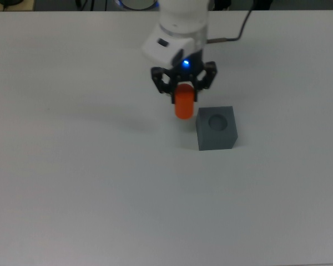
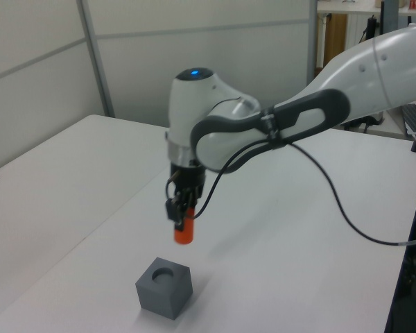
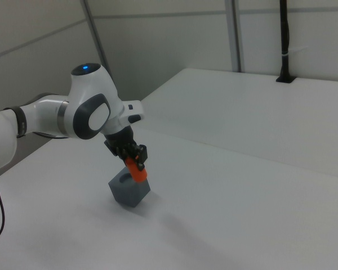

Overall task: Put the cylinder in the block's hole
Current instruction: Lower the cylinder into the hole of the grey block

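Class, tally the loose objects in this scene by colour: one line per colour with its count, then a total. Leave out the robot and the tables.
Orange: 1, the cylinder, held in the gripper above the table.
Dark grey: 1, the block, resting on the table with its round hole facing up.
Total: 2

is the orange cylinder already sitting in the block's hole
No, in the left view the cylinder hangs from the gripper above the table, and the block has an empty hole.
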`<act>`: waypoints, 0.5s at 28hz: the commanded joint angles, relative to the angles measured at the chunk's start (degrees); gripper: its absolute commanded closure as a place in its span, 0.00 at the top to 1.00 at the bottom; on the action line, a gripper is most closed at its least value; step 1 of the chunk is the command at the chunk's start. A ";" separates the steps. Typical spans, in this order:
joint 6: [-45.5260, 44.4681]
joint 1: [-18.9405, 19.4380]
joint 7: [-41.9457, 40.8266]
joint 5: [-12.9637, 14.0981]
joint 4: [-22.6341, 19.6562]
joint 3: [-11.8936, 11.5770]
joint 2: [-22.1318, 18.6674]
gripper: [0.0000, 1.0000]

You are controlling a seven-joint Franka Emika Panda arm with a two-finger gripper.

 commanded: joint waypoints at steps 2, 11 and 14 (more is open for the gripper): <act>-1.73 3.84 3.39 -0.02 6.98 -0.39 6.30 0.12; -1.73 6.83 7.27 -2.13 10.07 -0.39 9.47 0.12; -1.82 7.45 7.27 -2.83 9.89 -0.39 9.47 0.12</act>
